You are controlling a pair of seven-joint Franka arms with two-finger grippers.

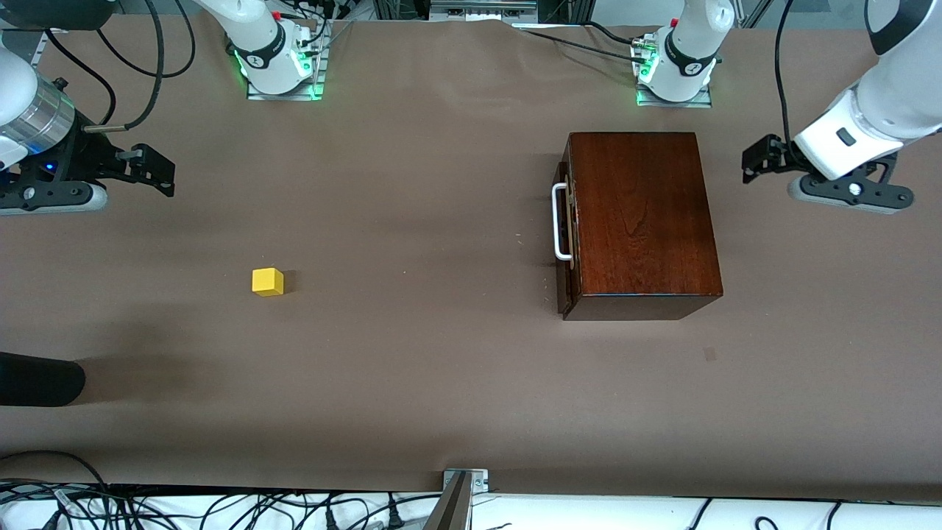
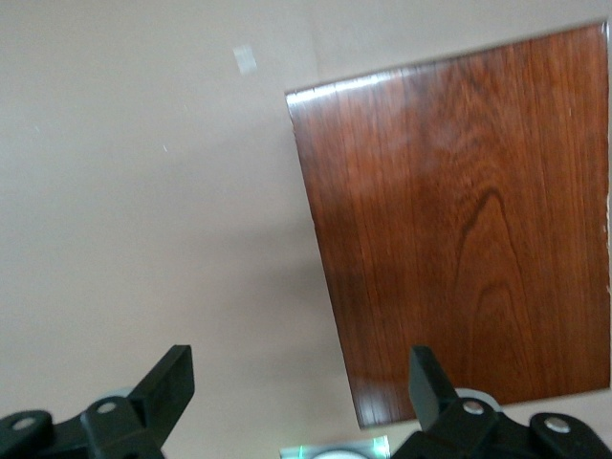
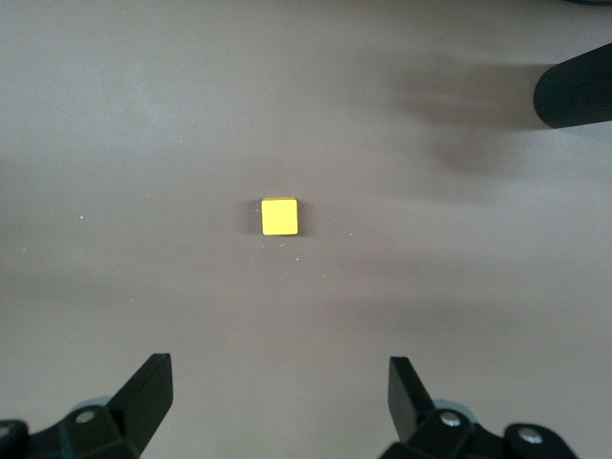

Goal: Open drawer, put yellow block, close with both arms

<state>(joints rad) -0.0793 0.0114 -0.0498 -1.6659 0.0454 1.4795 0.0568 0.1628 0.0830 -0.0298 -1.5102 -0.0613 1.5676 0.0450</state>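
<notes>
The dark reddish-brown wooden box (image 1: 647, 221) stands toward the left arm's end of the table. Its drawer (image 1: 567, 228) looks shut, with the white bar handle (image 1: 561, 223) facing the right arm's end. The yellow block (image 1: 267, 282) lies alone on the brown table, toward the right arm's end. My left gripper (image 1: 754, 163) hangs open and empty beside the box; the left wrist view shows the box top (image 2: 459, 229) ahead of the open left gripper (image 2: 298, 368). My right gripper (image 1: 163, 171) hovers open and empty, with the yellow block (image 3: 279, 216) ahead of the right gripper (image 3: 279, 368).
A black rounded object (image 1: 37, 379) pokes in at the right arm's end, nearer the camera than the block; the right wrist view shows it too (image 3: 574, 86). A metal bracket (image 1: 465, 482) and cables sit at the near table edge. The two arm bases (image 1: 280, 62) (image 1: 677, 70) stand along the top.
</notes>
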